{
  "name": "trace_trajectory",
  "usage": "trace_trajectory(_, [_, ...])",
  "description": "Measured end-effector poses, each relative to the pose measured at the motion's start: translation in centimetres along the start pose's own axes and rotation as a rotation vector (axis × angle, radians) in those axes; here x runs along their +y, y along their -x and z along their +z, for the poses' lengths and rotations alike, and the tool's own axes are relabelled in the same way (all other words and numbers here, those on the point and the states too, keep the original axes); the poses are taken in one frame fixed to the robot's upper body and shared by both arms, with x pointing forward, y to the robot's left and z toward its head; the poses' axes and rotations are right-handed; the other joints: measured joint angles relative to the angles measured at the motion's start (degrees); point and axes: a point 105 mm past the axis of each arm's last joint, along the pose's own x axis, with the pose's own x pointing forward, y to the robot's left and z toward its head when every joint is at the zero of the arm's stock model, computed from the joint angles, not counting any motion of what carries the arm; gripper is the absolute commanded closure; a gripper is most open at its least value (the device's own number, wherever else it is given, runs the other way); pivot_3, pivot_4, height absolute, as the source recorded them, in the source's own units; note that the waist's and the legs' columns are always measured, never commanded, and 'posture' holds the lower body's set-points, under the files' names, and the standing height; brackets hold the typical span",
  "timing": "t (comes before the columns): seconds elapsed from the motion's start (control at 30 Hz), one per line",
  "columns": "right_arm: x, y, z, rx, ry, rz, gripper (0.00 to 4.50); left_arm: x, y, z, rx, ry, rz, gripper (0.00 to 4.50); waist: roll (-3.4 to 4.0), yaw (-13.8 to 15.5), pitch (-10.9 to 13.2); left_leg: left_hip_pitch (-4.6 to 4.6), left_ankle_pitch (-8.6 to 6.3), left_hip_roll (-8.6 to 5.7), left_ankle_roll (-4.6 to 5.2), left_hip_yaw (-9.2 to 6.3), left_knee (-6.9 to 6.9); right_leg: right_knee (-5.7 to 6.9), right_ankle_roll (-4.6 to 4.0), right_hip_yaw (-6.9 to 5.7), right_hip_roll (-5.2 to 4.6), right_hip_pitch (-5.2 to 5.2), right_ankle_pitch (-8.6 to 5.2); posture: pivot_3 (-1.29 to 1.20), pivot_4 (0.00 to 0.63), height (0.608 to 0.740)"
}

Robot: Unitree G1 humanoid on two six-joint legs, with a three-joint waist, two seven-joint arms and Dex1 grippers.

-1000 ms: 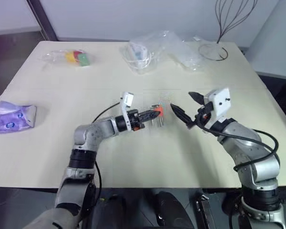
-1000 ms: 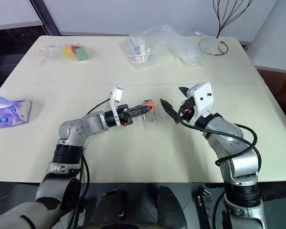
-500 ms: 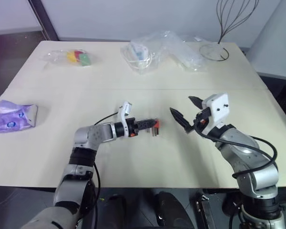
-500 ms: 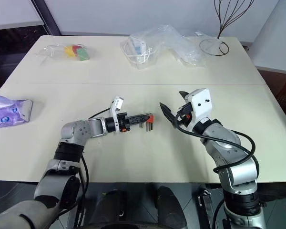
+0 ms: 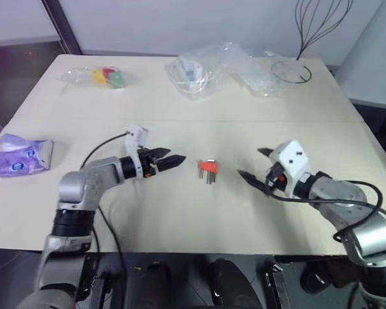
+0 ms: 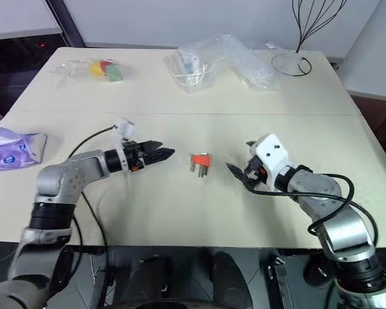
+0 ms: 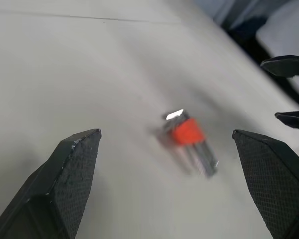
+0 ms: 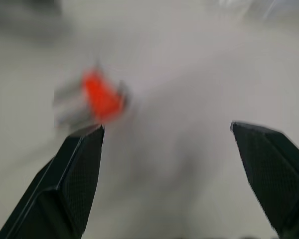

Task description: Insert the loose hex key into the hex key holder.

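Orange-red hex key holder point(image 5: 208, 166) flat on table point(image 5: 180, 212) (keys toward robot).

My arms are silver-grey metal segments with black joints, and loose black cables loop along each. Each wrist carries a white camera block; the left gripper point(image 5: 170, 159) and right gripper point(image 5: 254, 168) have black textured fingers.

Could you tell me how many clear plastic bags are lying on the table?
2 at least: a small clear plastic bag of coloured items at the far left, and crumpled clear plastic bags at the far middle; that heap may hold several.
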Motion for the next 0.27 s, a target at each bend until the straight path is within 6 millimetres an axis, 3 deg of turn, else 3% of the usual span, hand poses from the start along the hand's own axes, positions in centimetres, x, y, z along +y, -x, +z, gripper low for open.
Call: trace_trajectory(0.27, [-0.2,1.3,0.5,0.048,0.087,0.126,0.25,-1.8,2.9,1.3,0.033,-0.259,-0.077,0.08,-0.01,0.0,0.0,0.08,0.00,0.02,0.01,-0.01,0.01,-0.05,-0.01,0.00,0.04,0.13,-0.01,0.00,0.150,0.740])
